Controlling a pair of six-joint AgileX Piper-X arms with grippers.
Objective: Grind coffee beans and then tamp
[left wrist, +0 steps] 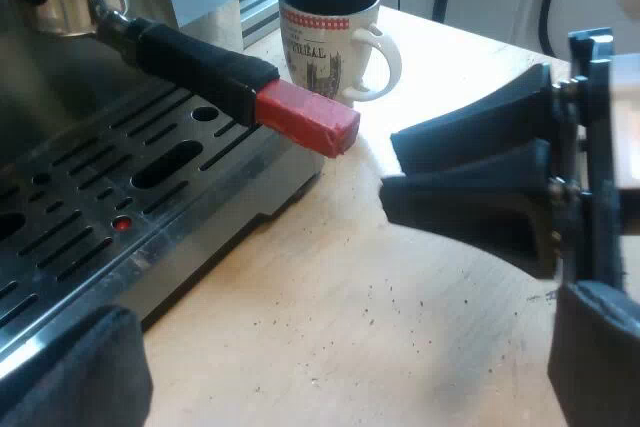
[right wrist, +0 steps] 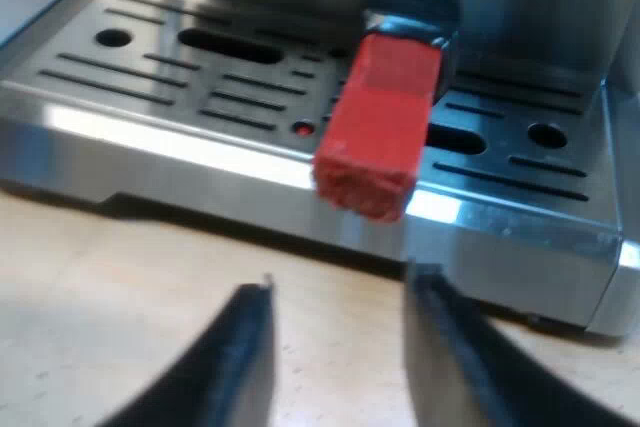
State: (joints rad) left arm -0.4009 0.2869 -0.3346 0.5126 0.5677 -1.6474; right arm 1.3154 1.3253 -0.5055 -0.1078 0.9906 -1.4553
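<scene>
A round metal holder [left wrist: 75, 2] with a dark handle ending in a square red block is seen locked into the front of the steel espresso machine [left wrist: 60, 77]. Its handle reaches out over the slotted steel drip tray [right wrist: 200, 77]. The right claw [right wrist: 335, 292] is held just before the red end, fingers apart and empty. The left claw [left wrist: 345, 347] is spread wide over the pale wooden surface [left wrist: 450, 57], which is dotted with dark specks. A white printed mug [left wrist: 330, 37] is stood beyond the handle.
</scene>
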